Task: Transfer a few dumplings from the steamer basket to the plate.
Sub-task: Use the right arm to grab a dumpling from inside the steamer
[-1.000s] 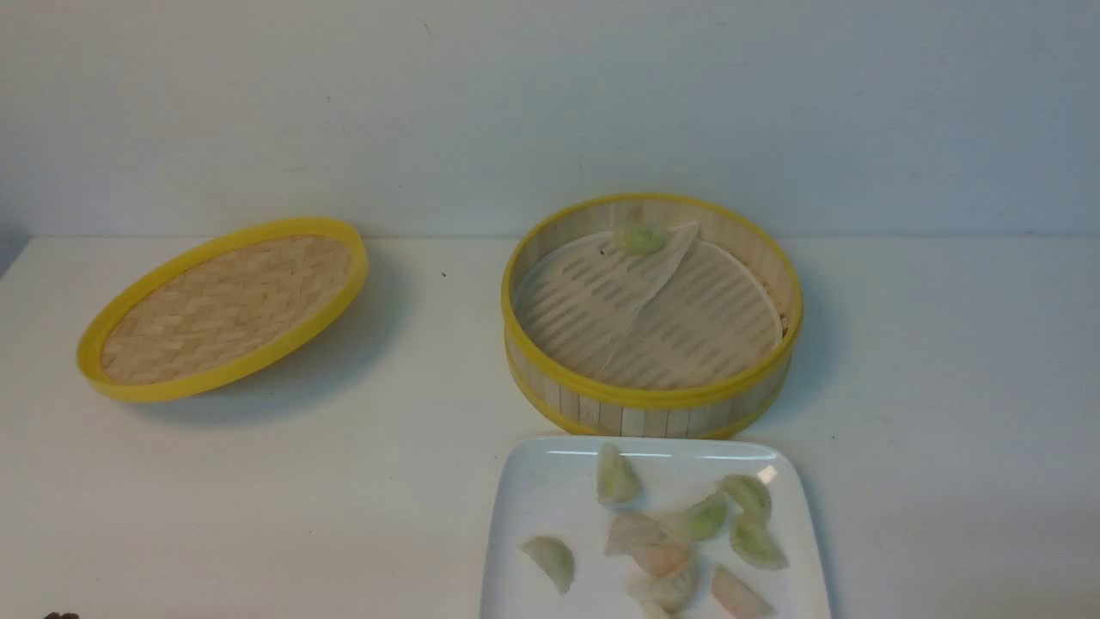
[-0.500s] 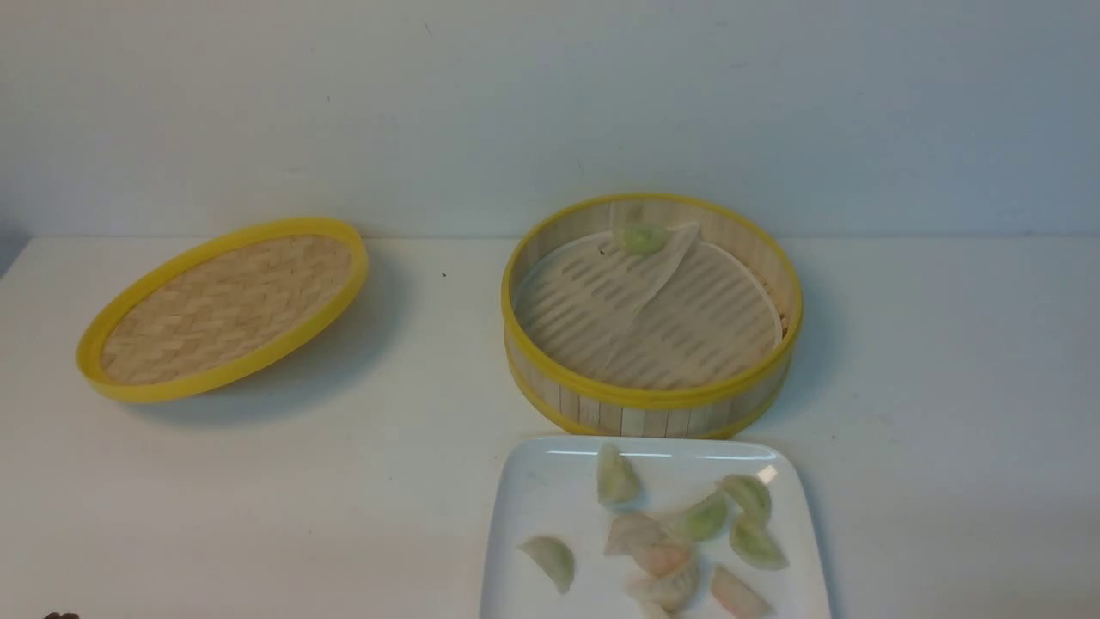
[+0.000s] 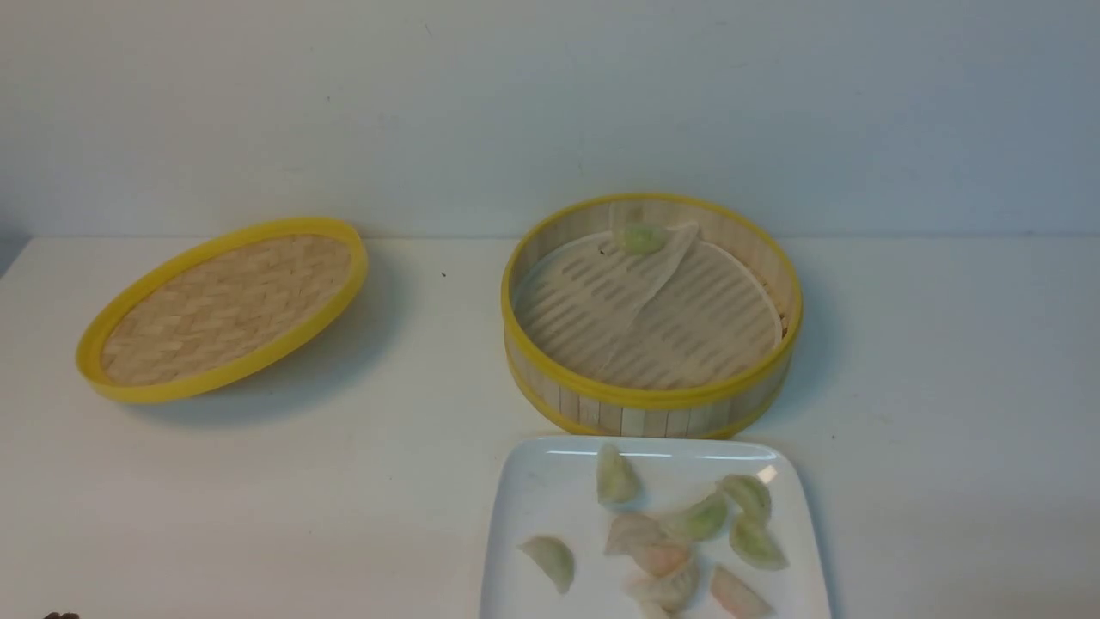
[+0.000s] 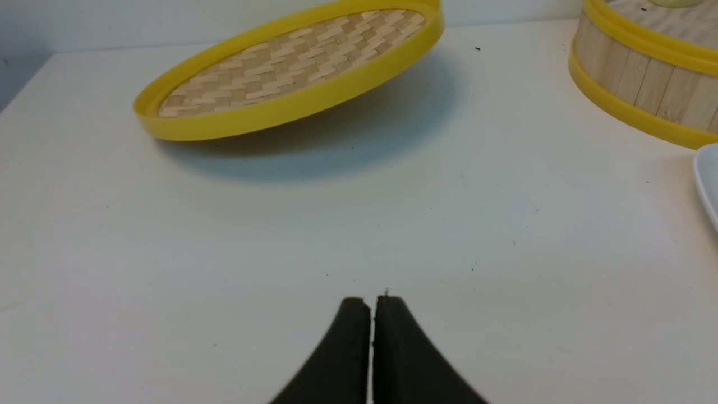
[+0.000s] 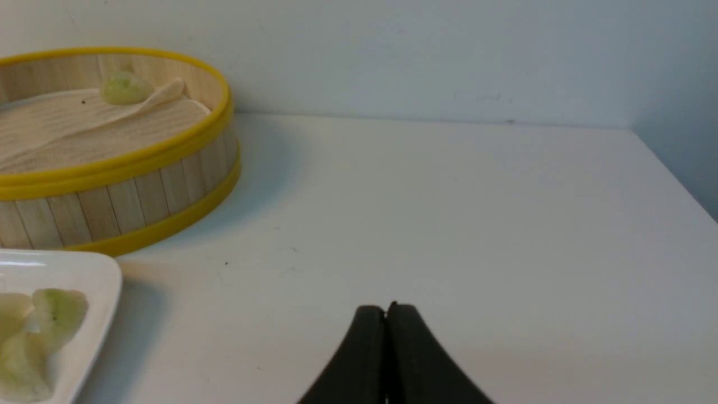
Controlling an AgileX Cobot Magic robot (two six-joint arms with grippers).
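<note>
The bench (image 3: 258, 481) carries everything. Largest on it, right of the front frame's centre, the steamer basket (image 3: 649, 400) looks light and fairly stiff; a pinch on its rim would suit. The plate (image 3: 524, 481), lower centre, looks rigid, slick and heavier, best left alone. The lid (image 3: 232, 365), at the left, seems light and leans at a tilt.

Smallest are the dumplings: one green dumpling (image 3: 642, 238) at the basket's far wall, the rest on the plate, among them a pinkish dumpling (image 3: 739, 592). I'd expect soft, slippery, easily torn skins, so a gentle grip across the plump middle, clear of the thin edge. The folded liner (image 3: 657, 288) beside the basket's dumpling could get caught up in the pinch.

The front view gives the spread on the plate, though its near edge is cut off. Only the wrist views show the fingers: the left fingers (image 4: 373, 306) closed to a sliver and the right fingers (image 5: 388, 311) together, both holding nothing. The left wrist view also reveals the shadowed gap beneath the lid's raised side.
</note>
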